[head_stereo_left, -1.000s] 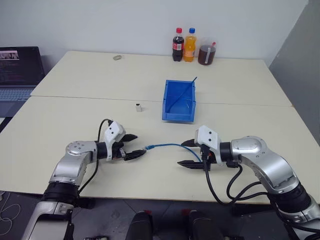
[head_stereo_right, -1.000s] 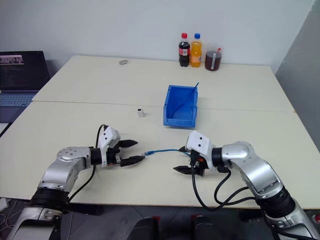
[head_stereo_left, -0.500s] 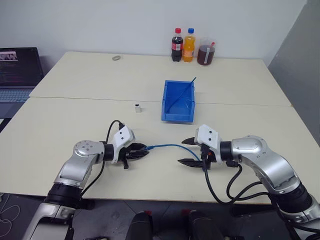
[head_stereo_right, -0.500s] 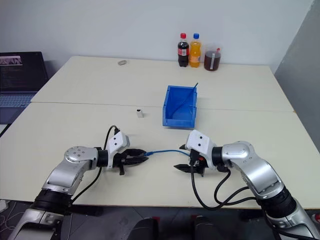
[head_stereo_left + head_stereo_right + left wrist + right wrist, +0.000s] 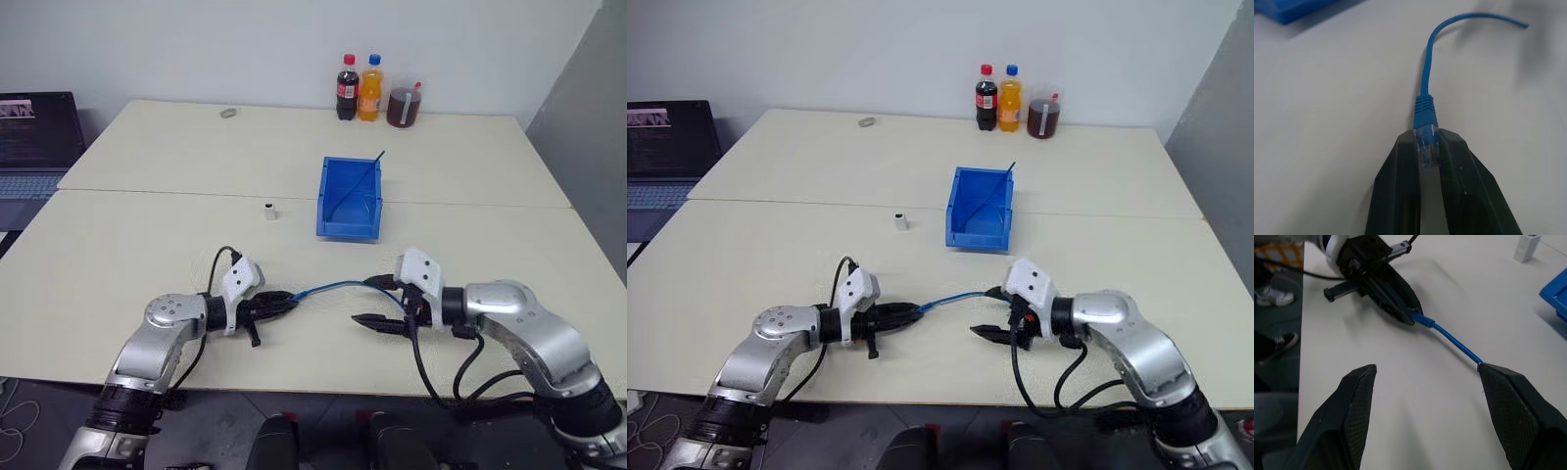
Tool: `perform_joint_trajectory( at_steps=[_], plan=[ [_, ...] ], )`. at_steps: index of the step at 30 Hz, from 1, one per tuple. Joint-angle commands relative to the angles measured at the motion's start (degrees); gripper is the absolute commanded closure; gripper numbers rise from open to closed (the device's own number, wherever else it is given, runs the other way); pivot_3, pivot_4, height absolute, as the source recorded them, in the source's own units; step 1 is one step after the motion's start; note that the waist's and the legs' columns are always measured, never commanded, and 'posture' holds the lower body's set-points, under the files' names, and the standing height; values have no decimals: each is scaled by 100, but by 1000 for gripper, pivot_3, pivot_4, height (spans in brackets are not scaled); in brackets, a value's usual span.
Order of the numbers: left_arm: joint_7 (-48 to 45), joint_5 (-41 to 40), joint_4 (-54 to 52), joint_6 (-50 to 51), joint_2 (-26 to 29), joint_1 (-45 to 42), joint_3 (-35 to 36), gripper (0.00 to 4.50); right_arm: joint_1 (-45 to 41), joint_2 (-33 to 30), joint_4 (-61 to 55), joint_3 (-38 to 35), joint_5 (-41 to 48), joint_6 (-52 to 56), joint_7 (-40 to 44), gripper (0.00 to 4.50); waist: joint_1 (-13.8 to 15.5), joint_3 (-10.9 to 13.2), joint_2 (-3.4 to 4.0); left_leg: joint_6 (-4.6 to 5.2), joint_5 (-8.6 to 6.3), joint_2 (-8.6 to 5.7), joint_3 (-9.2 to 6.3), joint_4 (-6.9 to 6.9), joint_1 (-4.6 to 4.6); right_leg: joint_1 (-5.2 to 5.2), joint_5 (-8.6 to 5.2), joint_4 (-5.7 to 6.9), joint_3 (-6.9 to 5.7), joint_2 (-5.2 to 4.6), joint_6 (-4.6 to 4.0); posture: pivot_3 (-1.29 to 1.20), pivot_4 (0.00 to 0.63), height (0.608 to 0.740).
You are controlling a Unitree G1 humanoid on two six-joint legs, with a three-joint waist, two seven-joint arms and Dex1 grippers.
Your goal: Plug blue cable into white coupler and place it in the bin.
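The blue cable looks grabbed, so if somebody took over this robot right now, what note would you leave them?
Left gripper: shut on the clear plug end of the blue cable.
Right gripper: open, holding nothing; the cable runs past one of its fingers.
White coupler: standing alone on the table, left of the bin.
Bin: holds only a thin dark rod.
Done: one plug end gripped.
Left: fetch the coupler, plug the cable in, place the pair in the bin.

Three drinks at upper centre: cola bottle [image 5: 348, 87], orange soda bottle [image 5: 371, 88], dark-filled jar [image 5: 404, 106]. Laptop [image 5: 34, 137] far left. Small grey ring [image 5: 229, 113] on the worktop [image 5: 147, 225].
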Motion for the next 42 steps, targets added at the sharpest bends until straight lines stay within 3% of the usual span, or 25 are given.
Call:
perform_joint_trajectory(
  at_steps=[1, 8, 12, 34, 38, 42],
  plan=[
    [-50, -650, -669, 473, 32, -100, 271, 4254, 295, 286, -448, -438, 523, 247, -386, 996, -5, 0, 0, 0, 0, 1, -2, 0, 1, 0, -2, 0, -1, 2, 3, 0, 150, 740],
    [20, -1238, -951, 1051, 14, -294, 383, 4254, 281, 1364, -487, -1097, 1798, 1316, -1436, 996, -28, 0, 0, 0, 0, 6, -8, -1, 3, 0, -2, 3, 0, 12, 3, 0, 150, 740],
    [57, -1401, -933, 1178, -37, -379, 424, 4254, 143, 1628, -321, -1252, 2163, 1613, -1771, 996, -26, 0, 0, 0, 0, 5, -7, -1, 3, 0, -2, 2, 1, 11, 3, 0, 150, 740],
    [195, -1538, -896, 1241, -213, -416, 373, 4254, -475, 2349, 607, -782, 2363, 1296, -2211, 996, -67, 0, 1, 0, 0, 6, -5, -4, 1, -2, -2, -1, 2, 12, 2, 0, 150, 740],
    [199, -1522, -887, 1226, -215, -414, 365, 4254, -504, 2384, 673, -787, 2436, 1306, -2185, 1641, -69, 0, 1, 0, 0, 6, -5, -4, 1, -3, -2, -1, 2, 12, 2, 0, 150, 740],
    [208, -1502, -874, 1201, -227, -417, 357, 4254, -517, 2375, 685, -772, 2481, 1340, -2152, 2585, -74, 0, 1, 0, 0, 6, -6, -5, 1, -3, -2, -1, 2, 12, 2, 0, 150, 740]
  ],
)
